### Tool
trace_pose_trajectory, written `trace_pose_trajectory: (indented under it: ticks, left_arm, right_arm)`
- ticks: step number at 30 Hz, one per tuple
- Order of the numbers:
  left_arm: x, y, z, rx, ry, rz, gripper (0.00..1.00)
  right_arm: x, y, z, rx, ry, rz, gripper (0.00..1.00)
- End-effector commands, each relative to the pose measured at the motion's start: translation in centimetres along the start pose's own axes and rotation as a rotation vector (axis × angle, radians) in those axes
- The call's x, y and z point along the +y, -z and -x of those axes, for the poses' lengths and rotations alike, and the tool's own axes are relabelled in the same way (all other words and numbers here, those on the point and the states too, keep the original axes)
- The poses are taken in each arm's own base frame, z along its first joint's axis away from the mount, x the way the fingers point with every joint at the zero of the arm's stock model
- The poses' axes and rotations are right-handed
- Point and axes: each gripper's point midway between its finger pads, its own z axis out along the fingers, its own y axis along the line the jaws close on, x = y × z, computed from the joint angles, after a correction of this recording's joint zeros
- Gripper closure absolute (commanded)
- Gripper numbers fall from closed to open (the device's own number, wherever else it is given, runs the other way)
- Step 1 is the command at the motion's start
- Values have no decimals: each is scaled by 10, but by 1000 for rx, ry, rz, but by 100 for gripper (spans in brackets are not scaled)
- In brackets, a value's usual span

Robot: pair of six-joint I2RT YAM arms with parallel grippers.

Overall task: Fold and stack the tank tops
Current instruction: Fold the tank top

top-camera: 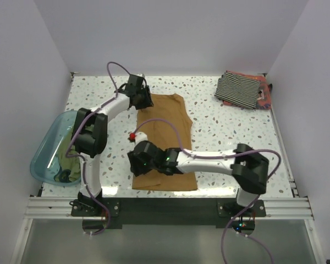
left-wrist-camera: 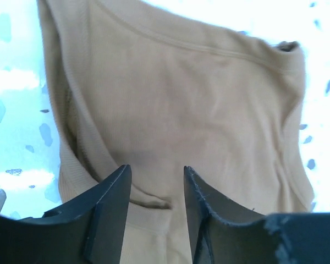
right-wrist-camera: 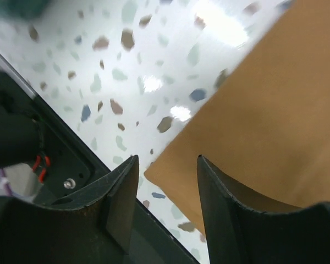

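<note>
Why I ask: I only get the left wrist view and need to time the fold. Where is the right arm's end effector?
Observer: The right end effector is at the near left corner of the tan-brown cloth tank top, open over the hem corner.
Operator: Anything stacked already?
Observer: Yes, a black-and-white striped tank top lies folded at the far right corner of the speckled table, on a reddish one.
Operator: Any left to do?
Observer: An olive green garment sits in the translucent teal plastic tub at the table's left edge.
</note>
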Motion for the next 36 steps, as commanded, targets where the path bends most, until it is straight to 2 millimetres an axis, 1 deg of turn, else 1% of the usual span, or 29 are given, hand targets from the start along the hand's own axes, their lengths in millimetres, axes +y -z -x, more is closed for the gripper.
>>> trace_pose_trajectory:
  ticks: [1,2,3,4,5,6,7,8,9,10,11,12,13,14,15,16,17,18,19,21,22,24,25,27,28,30,31,34,36]
  left_arm:
    - [-49,60,65,-179,-40,-153,50]
    - [-51,65,69,-195,-32,-155,50]
    - [-54,76,73,-216,-12,-167,49]
    - [-56,80,72,-222,0,-171,49]
    - [-59,84,70,-230,9,-177,49]
    - [-61,93,68,-245,15,-182,49]
    - [-70,96,60,-240,18,-186,49]
    - [-71,98,55,-244,18,-173,50]
    - [-74,104,46,-239,22,-175,51]
    - [-86,106,31,-222,8,-189,52]
    - [-88,108,24,-223,5,-177,54]
    - [-88,111,7,-201,11,-175,55]
    - [-102,115,-11,-181,-9,-197,57]
    - [-109,124,-18,-190,-13,-220,60]
    - [-106,119,-42,-150,-21,-211,62]
    - [-120,124,-64,-124,-54,-234,64]
    - [-127,128,-90,-92,-84,-247,66]
    - [-121,128,-94,-86,-85,-235,67]
    - [-131,132,-116,-55,-108,-254,69]
    - [-136,137,-143,-20,-134,-274,73]
    - [-147,143,-164,7,-172,-301,73]
    - [-150,146,-188,46,-211,-303,73]
    - [-158,151,-208,75,-239,-323,73]
    - [-161,154,-230,110,-263,-331,73]
    - [-166,160,-245,130,-287,-347,73]
    - [-174,164,-260,151,-317,-369,72]
    - [-180,169,-274,167,-345,-381,71]
    - [-191,176,-294,197,-388,-406,68]
    - [-199,179,-308,218,-421,-427,68]
  right_arm:
    - [-25,65,72,-170,-97,10,51]
    - [-56,72,85,-195,-142,-40,51]
    - [-76,81,85,-201,-164,-79,51]
    - [-94,98,90,-219,-181,-115,51]
    - [-127,108,101,-250,-231,-181,52]
    - [-145,113,99,-244,-258,-211,52]
    - [-161,120,97,-234,-288,-237,52]
    - [-198,127,102,-243,-355,-300,52]
    - [-212,128,97,-224,-389,-307,52]
    - [-228,129,96,-219,-421,-319,53]
    - [-264,130,97,-225,-492,-362,53]
    - [-273,125,92,-198,-530,-328,54]
    - [-285,123,98,-218,-543,-317,55]
    - [-306,117,98,-211,-579,-330,55]
    - [-314,113,100,-207,-587,-329,55]
    - [-318,109,102,-199,-582,-319,55]
    - [-330,98,104,-179,-591,-322,55]
    - [-336,94,105,-173,-600,-329,55]
    - [-339,88,104,-161,-606,-328,56]
    - [-350,76,101,-141,-624,-340,56]
    - [-353,73,101,-144,-636,-339,56]
    - [-353,67,97,-135,-651,-327,56]
    - [-354,62,97,-142,-665,-320,56]
    - [-356,57,93,-141,-681,-323,56]
    - [-359,54,91,-143,-692,-332,56]
    - [-365,52,88,-147,-701,-356,56]
    - [-367,48,87,-148,-709,-360,56]
    - [-370,42,88,-152,-720,-361,57]
    - [-375,35,84,-136,-727,-369,62]
